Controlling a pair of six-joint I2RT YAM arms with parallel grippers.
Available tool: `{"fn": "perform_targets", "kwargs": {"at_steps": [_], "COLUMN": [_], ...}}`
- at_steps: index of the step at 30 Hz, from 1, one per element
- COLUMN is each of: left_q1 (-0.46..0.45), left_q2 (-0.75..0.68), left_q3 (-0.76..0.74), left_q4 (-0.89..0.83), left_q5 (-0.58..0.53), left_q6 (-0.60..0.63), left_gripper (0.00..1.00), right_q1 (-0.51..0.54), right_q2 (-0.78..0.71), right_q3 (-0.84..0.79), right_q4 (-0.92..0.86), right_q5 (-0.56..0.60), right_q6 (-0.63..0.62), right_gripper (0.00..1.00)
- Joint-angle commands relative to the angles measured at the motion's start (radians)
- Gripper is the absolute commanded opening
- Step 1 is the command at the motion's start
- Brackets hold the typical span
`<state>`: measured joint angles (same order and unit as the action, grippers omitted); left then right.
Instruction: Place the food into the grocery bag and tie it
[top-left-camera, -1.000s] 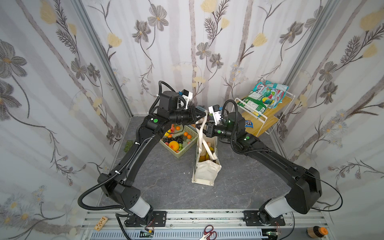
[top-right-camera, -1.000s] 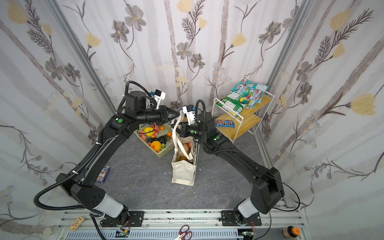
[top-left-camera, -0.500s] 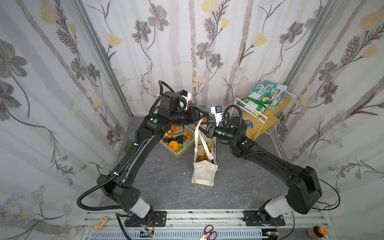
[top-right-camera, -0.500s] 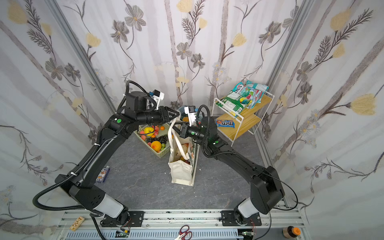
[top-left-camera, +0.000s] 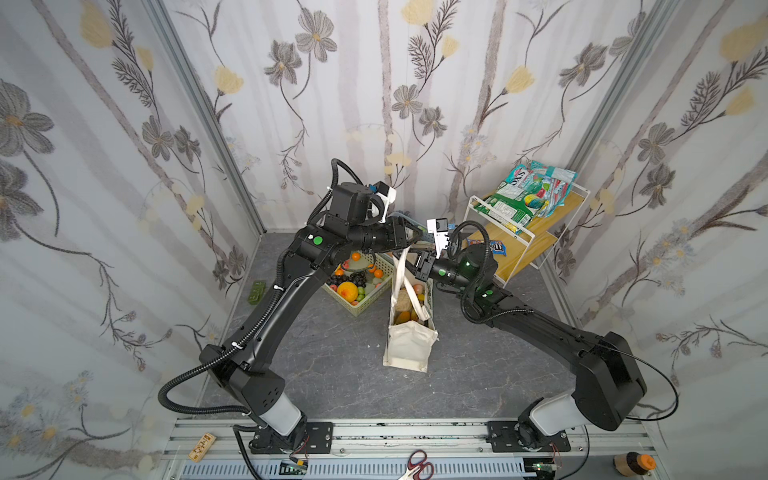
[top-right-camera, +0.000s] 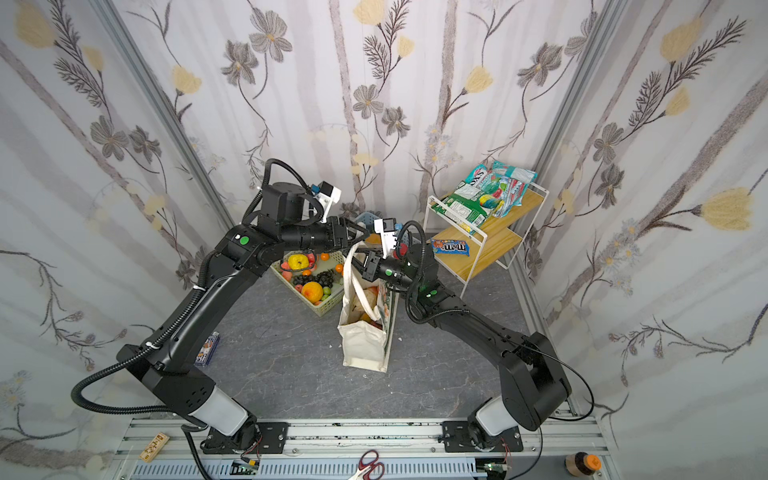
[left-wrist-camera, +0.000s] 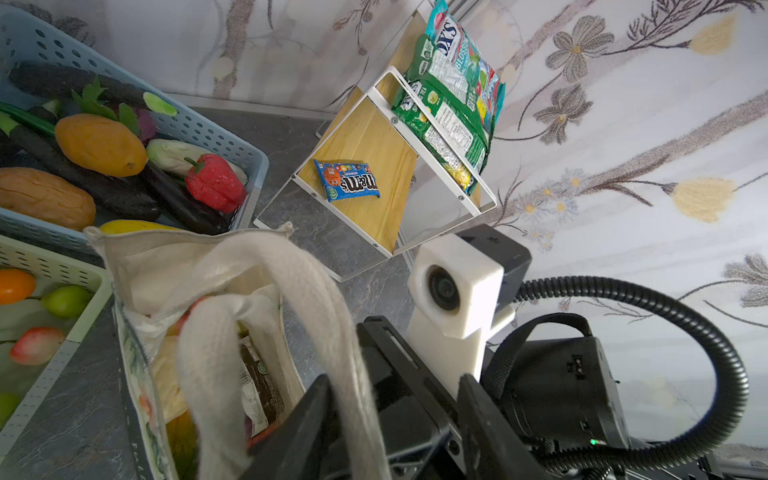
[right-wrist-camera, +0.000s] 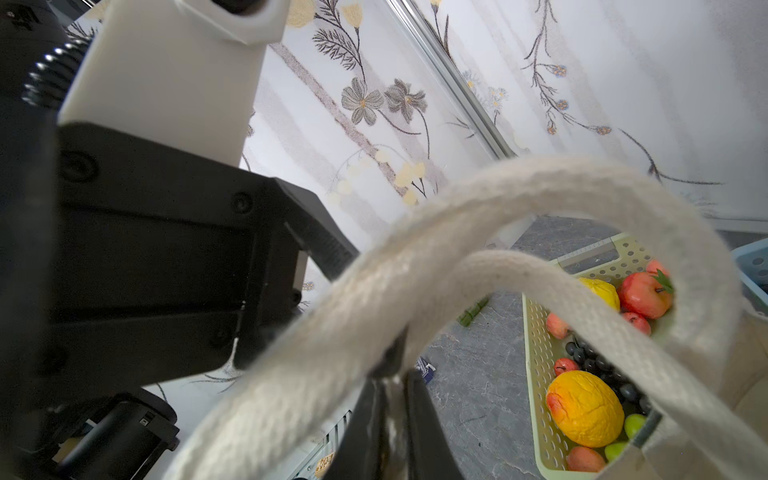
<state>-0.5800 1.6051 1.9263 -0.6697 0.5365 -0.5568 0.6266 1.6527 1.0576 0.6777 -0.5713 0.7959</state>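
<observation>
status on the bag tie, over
Left gripper open, right gripper shut on white rope handle. Cream canvas tote upright, food inside, untied. Green plastic basket alongside, clear.

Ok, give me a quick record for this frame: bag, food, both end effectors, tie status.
bag: cream, upright, mouth open
food: fruit pieces and a wrapped bar inside the bag
left end effector: open, a bag handle running between its fingers
right end effector: shut on the bag handle
tie: not yet done
nearby: green basket of fruit beside the bag; rack with snack packets
</observation>
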Motion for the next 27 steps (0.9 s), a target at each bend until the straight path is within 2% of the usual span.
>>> {"fn": "perform_targets", "kwargs": {"at_steps": [1, 4, 8, 15, 27], "left_q1": [-0.009, -0.017, -0.023, -0.030, -0.030], "left_q2": [0.000, 0.011, 0.040, 0.021, -0.005], "left_q3": [0.011, 0.017, 0.019, 0.029, 0.094], "left_q4": [-0.001, -0.011, -0.046, -0.083, -0.173], "left_q5": [0.026, 0.034, 0.029, -0.053, -0.195], "left_q6": [0.011, 0.025, 0.036, 0.071, 0.129], "left_gripper": [0.51, 0.56, 0.58, 0.72, 0.78], "right_q1": [-0.005, -0.005, -0.007, -0.010, -0.010], "right_q2": [-0.008, -0.009, -0.008, -0.018, -0.001], "right_q3": [-0.021, -0.039, -0.052, -0.067, -0.065], "right_q4": [0.088, 0.126, 0.176, 0.199, 0.224], "right_q5": [0.014, 0.014, 0.008, 0.018, 0.023], "right_q6": [0.023, 0.032, 0.050, 0.053, 0.069], "right_gripper": [0.13, 0.13, 0.13, 0.13, 0.13]}}
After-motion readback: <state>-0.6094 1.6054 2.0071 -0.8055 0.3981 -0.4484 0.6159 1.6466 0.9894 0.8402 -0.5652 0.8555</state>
